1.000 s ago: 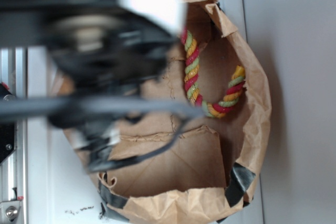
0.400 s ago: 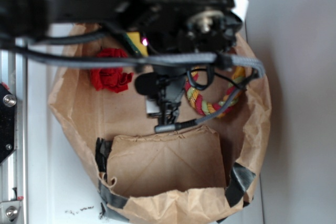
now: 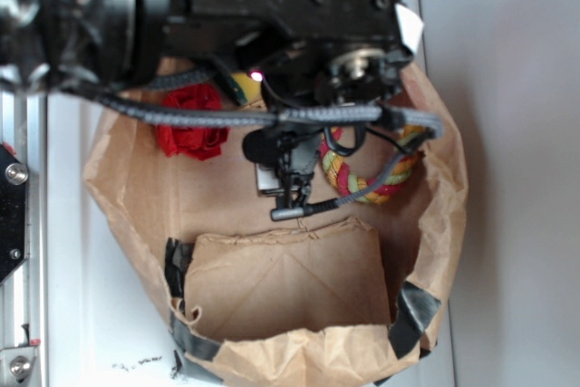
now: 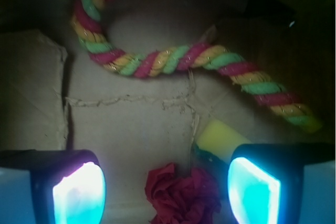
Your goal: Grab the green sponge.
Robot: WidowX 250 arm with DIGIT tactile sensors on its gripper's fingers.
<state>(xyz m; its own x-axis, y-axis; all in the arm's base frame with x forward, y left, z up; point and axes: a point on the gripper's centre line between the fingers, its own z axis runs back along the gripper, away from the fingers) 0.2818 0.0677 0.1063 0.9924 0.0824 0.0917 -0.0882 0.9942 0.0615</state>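
Observation:
The green sponge lies on the brown paper floor with its yellow foam up and a dark green layer along its near edge. It sits just ahead of my right finger, which hides part of it. My gripper is open, its jaws wide apart, and it holds nothing. The red crumpled ball lies between the fingers, left of the sponge. In the exterior view only a yellow and green corner of the sponge shows under the black arm. The fingers are partly hidden there.
A red crumpled ball and a red, yellow and green twisted rope share the open paper bag. A folded paper flap covers the near floor. A metal rail runs along the left.
The arm has swung from the left to above the back of the bag. The red ball and a corner of the sponge now show. Since 0.4 s ago it has barely shifted.

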